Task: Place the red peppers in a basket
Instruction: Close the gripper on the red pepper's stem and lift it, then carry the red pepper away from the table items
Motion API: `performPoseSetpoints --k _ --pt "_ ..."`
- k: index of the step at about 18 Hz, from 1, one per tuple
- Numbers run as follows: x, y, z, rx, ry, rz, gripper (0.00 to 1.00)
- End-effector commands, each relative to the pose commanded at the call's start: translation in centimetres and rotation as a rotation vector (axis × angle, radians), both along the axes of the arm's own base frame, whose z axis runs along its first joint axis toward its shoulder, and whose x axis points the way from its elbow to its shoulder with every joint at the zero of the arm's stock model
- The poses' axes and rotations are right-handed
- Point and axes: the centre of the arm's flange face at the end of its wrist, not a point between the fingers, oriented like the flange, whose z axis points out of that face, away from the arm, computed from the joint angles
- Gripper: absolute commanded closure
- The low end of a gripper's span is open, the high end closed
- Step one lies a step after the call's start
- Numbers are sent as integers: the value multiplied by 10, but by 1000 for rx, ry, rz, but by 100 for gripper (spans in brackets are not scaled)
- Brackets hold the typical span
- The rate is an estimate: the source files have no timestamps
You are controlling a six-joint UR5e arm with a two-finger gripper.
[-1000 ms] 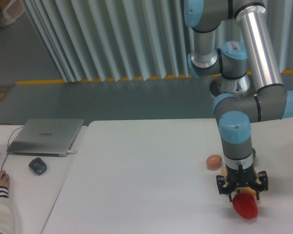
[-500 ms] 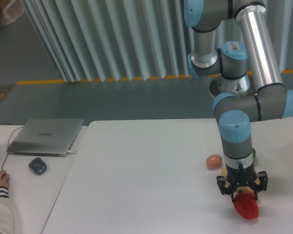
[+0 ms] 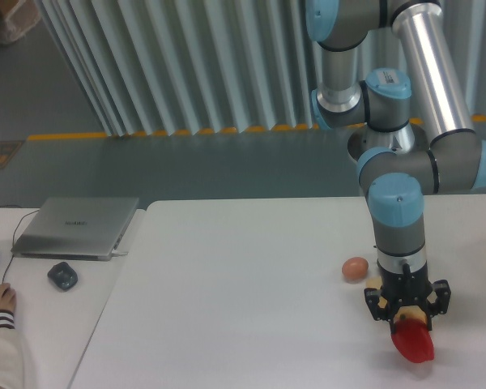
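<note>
Left of table point(image 3: 251, 284): laptop point(image 3: 77, 227), mouse point(image 3: 62, 275). Right of centre: 1 egg point(image 3: 355, 268), near gripper point(image 3: 407, 318). Clamped on pepper point(image 3: 412, 344), directly below fingers, low over near right edge, long axis tilted down and right. No basket in view; probably off-frame right, direction unconfirmed.

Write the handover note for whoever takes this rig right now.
End effector: closed around the top of the red pepper, near the front right of the table; the pepper is lifted.
Brown egg lies just left of the arm.
No basket is in view.
Done: pepper gripped.
Left: carry it to the basket and release it.
</note>
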Motion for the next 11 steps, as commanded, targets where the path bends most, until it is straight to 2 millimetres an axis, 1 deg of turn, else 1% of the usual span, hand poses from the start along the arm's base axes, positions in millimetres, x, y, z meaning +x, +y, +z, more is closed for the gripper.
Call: performPoseSetpoints --k 1,3,4,6,8,9,10,11 --pt "-3 -2 8 21 -5 4 51" --pt "-15 -19 30 55 -24 10 51" --pt "-18 -26 37 44 -30 -15 51" --pt "-20 -36 47 19 -32 -82 51" --pt "-22 -43 50 -3 -39 -127 51" --pt "-24 -49 59 -9 -30 -176 51" --pt "-25 -56 65 -25 -30 -245 51" --pt "-32 -70 69 -50 -39 -304 51"
